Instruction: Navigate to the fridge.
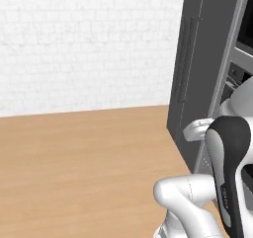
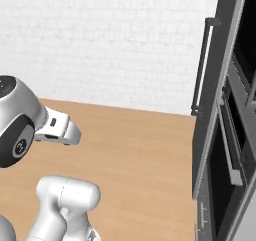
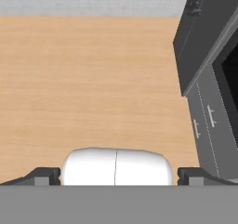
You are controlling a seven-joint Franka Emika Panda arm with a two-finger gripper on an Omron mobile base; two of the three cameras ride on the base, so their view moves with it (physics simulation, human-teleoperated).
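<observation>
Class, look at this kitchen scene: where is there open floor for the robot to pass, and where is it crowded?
The wooden floor is bare from the white brick wall across to the fridge. It is crowded on the right, where the fridge meets the oven unit, with the gripper held open over the floor nearby.

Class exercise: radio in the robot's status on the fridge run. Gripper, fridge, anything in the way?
Gripper open, holding nothing. Fridge ahead on the right, doors shut. Oven unit beside it. Bare wooden floor between base and fridge.
</observation>
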